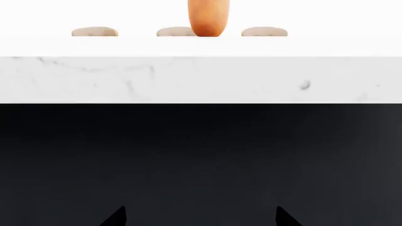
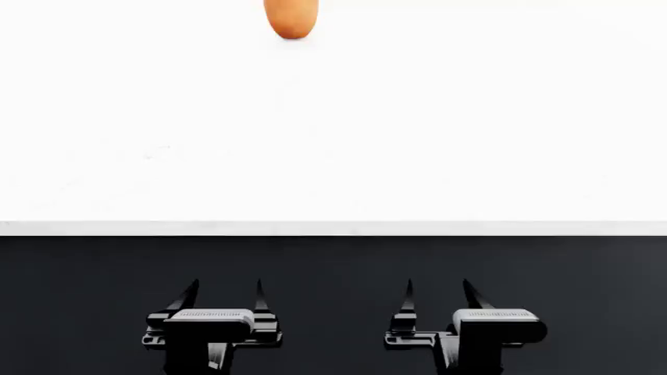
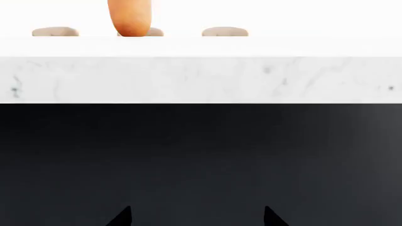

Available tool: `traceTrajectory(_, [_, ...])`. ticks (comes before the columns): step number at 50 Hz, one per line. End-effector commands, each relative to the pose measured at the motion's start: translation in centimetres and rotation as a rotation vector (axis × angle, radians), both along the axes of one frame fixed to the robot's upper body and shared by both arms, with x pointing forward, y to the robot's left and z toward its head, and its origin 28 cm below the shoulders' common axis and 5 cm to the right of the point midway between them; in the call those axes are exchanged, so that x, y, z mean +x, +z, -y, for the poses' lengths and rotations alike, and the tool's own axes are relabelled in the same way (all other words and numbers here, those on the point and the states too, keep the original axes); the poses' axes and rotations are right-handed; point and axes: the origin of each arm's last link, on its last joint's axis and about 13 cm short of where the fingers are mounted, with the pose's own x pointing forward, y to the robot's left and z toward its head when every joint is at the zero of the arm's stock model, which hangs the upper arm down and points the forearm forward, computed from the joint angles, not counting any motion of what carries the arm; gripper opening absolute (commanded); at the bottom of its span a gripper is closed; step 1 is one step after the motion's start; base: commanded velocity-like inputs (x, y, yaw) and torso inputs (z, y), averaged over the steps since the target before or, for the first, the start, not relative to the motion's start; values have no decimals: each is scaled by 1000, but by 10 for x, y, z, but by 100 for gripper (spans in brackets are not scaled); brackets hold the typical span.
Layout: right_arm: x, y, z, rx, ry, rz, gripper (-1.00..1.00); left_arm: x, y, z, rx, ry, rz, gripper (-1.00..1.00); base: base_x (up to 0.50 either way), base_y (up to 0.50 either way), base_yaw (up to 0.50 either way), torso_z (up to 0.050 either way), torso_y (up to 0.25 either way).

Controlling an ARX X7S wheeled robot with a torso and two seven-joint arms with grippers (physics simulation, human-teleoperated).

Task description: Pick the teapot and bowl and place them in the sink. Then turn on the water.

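Note:
The teapot, the bowl, the sink and the water are out of view in every frame. My left gripper [image 2: 223, 291] is open and empty, held low in front of the dark cabinet front [image 2: 333, 266], below the white marble counter's edge [image 2: 333, 228]. My right gripper [image 2: 438, 291] is open and empty at the same height, to its right. In the left wrist view only the two fingertips [image 1: 118, 215] show, wide apart, against the dark cabinet. The right wrist view shows the same, with its fingertips [image 3: 122, 215] spread.
An orange rounded object [image 2: 290, 19] stands at the far side of the white counter; it also shows in the left wrist view [image 1: 208, 18] and the right wrist view [image 3: 129, 18]. Three pale beige rounded shapes [image 1: 95, 32] line the counter's far edge.

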Motion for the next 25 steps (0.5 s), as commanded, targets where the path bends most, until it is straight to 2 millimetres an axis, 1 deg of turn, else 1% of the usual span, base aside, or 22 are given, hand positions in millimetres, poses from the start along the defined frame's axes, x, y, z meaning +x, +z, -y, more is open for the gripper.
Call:
traceTrajectory(1, [0,0,0,1,-1,-1,100,0,0,0,0,0,-1,100,0,0,0,0,0])
traceTrajectory(6, [0,-1,-1,-6,-1,-10,100,0,0,-1,-2,2,-2,100,-5,67,0,0,0])
traceTrajectory(11, [0,-1,-1,-8,-3,-16,100,0,0,-1,-4,2,-4,100,-137,500,0,0,0])
traceTrajectory(25, [2,-2,-1,-13,-5,-30,100,1,-1,0,-10,1,-5,100,-26,500,0,0,0])
